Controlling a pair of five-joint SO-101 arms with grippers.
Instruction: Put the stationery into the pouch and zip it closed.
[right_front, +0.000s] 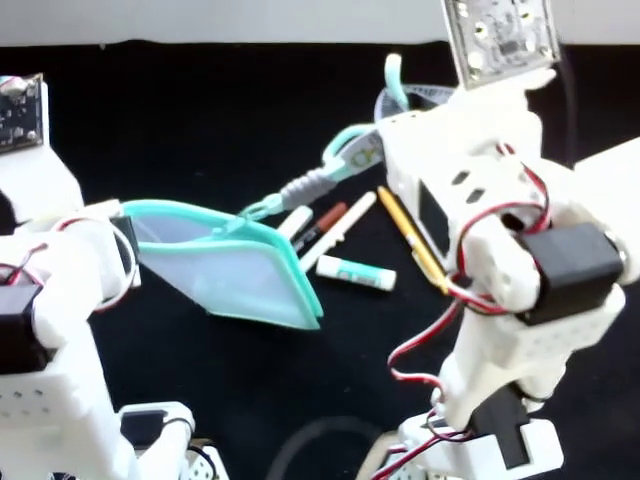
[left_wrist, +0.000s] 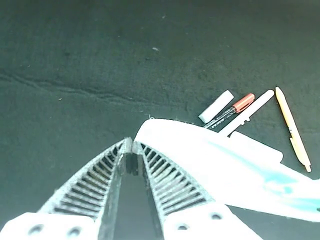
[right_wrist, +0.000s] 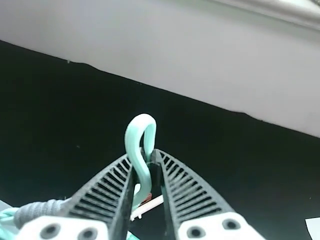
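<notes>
Five stationery pieces loose on counter (right_front: 200, 130) near pouch (right_front: 235, 275): glue stick (right_front: 357, 272), yellow pen (right_front: 410, 238), white pen (right_front: 345, 228), red-capped pen (right_front: 322, 225), white stick (right_front: 294, 222). None seen inside. Left hand (left_wrist: 131, 150) clenched on pouch edge, right hand (right_wrist: 145, 165) on strap loop (right_wrist: 140, 135). Loading, zipping outstanding.

table (right_front: 200, 130): black | holds: glue stick (right_front: 357, 272), yellow pen (right_front: 411, 236), red-capped pen (right_front: 322, 225), white pen (right_front: 341, 230)

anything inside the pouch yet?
Nothing shows inside the pouch, though its side panel hides most of the interior. Lying outside on the table: white stick, red-capped pen, white pen, yellow pen, glue stick.
</notes>
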